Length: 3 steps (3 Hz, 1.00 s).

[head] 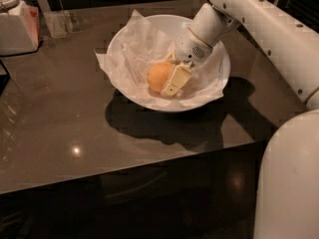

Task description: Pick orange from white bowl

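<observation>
The orange [157, 74] lies in the white bowl [119, 44] on its crinkled white paper lining [134, 54], a little left of the bowl's middle. My gripper [164, 81] reaches down into the bowl from the upper right. One cream finger [174, 79] presses against the orange's right side, and the other is hidden behind the fruit. The gripper is closing around the orange, which still rests low in the bowl.
The bowl stands on a dark glossy table [60, 113], whose front edge runs across the lower part of the view. A white lidded container [15, 24] and a clear holder [57, 23] stand at the back left. My white arm and body [289, 173] fill the right side.
</observation>
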Motion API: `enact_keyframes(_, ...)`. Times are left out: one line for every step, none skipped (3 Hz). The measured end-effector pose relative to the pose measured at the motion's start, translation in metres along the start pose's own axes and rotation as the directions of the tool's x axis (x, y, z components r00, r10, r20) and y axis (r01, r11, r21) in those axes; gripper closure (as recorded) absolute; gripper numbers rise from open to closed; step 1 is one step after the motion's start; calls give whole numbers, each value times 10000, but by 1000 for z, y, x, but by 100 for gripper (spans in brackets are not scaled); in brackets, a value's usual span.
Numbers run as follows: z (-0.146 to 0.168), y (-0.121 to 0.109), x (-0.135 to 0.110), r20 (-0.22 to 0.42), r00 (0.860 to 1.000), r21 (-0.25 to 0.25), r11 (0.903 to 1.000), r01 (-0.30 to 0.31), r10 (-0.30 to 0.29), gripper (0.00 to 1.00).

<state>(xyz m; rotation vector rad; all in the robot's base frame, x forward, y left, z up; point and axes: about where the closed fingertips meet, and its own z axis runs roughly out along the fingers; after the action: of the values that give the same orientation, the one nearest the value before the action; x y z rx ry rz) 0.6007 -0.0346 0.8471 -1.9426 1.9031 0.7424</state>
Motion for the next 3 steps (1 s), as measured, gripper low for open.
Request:
enact_keyframes(-2,1,5,151,9998,176,9998,-136,133,87)
enact_keyframes(-24,15,-3,389,9991,810,9966,151,-183,100)
enact_keyframes(-64,47,-13,581,9963,1963,9792,512,-638,100)
